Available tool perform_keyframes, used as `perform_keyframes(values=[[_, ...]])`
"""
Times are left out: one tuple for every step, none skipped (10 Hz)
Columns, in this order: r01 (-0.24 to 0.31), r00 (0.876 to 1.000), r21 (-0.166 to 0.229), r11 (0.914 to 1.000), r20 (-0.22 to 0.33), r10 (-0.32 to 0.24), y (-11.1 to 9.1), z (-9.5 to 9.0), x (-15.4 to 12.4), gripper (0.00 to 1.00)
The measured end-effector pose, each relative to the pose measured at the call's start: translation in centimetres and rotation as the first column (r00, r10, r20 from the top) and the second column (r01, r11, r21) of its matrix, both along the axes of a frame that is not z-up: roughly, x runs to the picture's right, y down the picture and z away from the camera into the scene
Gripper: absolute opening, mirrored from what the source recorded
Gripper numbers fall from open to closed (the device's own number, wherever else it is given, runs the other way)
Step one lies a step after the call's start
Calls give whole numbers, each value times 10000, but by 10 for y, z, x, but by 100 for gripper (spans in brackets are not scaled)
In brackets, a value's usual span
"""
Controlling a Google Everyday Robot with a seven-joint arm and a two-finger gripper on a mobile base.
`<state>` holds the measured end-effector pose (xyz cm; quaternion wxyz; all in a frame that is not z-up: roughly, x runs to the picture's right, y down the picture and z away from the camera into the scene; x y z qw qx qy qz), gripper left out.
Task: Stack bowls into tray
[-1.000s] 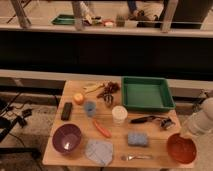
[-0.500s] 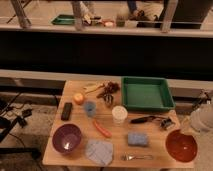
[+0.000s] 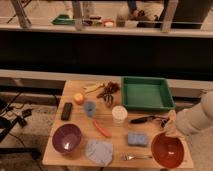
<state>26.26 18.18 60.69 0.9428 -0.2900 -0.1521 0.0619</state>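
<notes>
The dark purple bowl (image 3: 66, 138) sits at the table's front left. The orange-red bowl (image 3: 168, 149) is held up over the front right corner, upright. The large green tray (image 3: 146, 93) lies at the back right of the table and nothing shows in it. My gripper (image 3: 171, 123) hangs at the end of the white arm (image 3: 197, 118), which comes in from the right. It is closed on the far rim of the orange-red bowl and in front of the tray.
A white cup (image 3: 119, 114) stands mid-table. Around it are a black-handled tool (image 3: 144, 119), blue sponge (image 3: 137, 138), fork (image 3: 135, 157), grey cloth (image 3: 99, 151), red stick (image 3: 102, 129), blue cup (image 3: 90, 108), orange fruit (image 3: 78, 98) and black remote (image 3: 66, 110). A small green tray (image 3: 62, 20) lies far behind.
The arm has come further in from the right, lifting the orange-red bowl. The purple bowl and tray have not moved.
</notes>
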Motion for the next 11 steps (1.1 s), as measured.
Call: perform_keyframes(values=[[200,9992,36,9998,353,-201,-1,-6,-15,7],[509,9954,48,9987,815,-512,-3,-12,-32,7],[664,9926,55,9978,1015,-666,-4,-10,-40,7],[790,9900,83,9968,1168,-794,-8,-6,-47,7],[958,9866,86,9954,1316,-961,-16,3,-53,7],[1052,9844,131,9944,1403,-1060,-24,11,-59,7],[1209,9809,180,9925,1516,-1222,-33,20,-71,7],[1326,9783,197,9910,1580,-1340,-37,24,-79,7],[1432,9757,286,9893,1633,-1460,-41,25,-88,7],[1518,9729,344,9878,1712,-1555,-45,24,-95,7],[1621,9668,445,9858,1930,-1677,-49,20,-106,7]])
